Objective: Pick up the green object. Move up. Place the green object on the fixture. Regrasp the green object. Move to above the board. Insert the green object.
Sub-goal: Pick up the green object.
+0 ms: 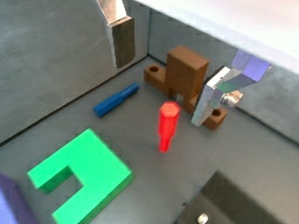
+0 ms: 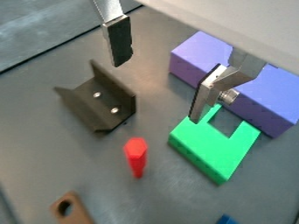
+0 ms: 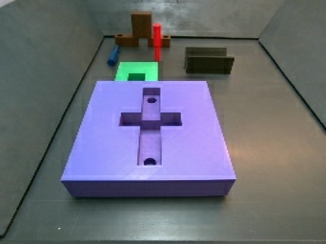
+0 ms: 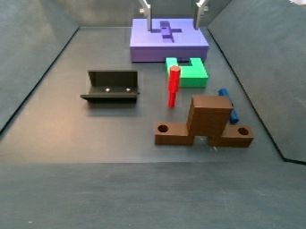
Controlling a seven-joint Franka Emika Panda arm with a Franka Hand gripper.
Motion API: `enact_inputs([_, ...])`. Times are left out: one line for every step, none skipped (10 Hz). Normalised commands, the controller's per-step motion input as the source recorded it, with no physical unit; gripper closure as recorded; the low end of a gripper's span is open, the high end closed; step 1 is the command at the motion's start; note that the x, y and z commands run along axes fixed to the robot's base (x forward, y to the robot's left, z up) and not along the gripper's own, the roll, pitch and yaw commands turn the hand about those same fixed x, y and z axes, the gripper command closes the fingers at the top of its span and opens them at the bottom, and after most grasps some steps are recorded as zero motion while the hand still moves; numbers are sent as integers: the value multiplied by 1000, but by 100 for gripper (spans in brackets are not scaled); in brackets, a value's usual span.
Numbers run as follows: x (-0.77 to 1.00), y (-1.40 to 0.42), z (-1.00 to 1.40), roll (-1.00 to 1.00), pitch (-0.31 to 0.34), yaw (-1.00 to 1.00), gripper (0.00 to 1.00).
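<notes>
1. Wrist view: the gripper was spread wide, nothing between its fingers. The green object lay flat on the floor, apart from both fingers. A red post stood upright near it. A blue piece and a brown block lay further off.

2. Wrist view: the gripper hung above the floor, holding nothing. The green object lay close to the board. The fixture stood well apart from the green object.

3. Side view: the board filled mid-frame. The green object lay just beyond its far edge, upper left. The fixture stood upper right. The gripper was out of frame.

4. Side view: only the fingers showed, at the top edge above the board. The green object lay at centre, the fixture to its left.
</notes>
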Motion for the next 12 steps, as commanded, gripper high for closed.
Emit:
enact_inputs([209,-683,-274,-99,-40,0,0])
enact_inputs([231,-660,-411,-117,-57,0,0])
enact_inputs([266,-554,-571,-126,-83,3,0])
enact_inputs([286,-437,-674,-94,-87,49,0])
enact_inputs([226,-506,-631,0,-63,97,0])
enact_inputs([0,-654,-511,146,-24,194,0])
enact_inputs([-94,-669,-434,250,-26,271,0])
enact_inputs([-54,-580,-440,279,-36,203,0])
enact_inputs([0,-426,-449,306,-23,94,0])
enact_inputs([-6,-391,-463,307,-31,11,0])
enact_inputs([-51,-357,-394,191,-43,0,0])
enact_inputs([-111,-229,-263,24,-99,-46,0])
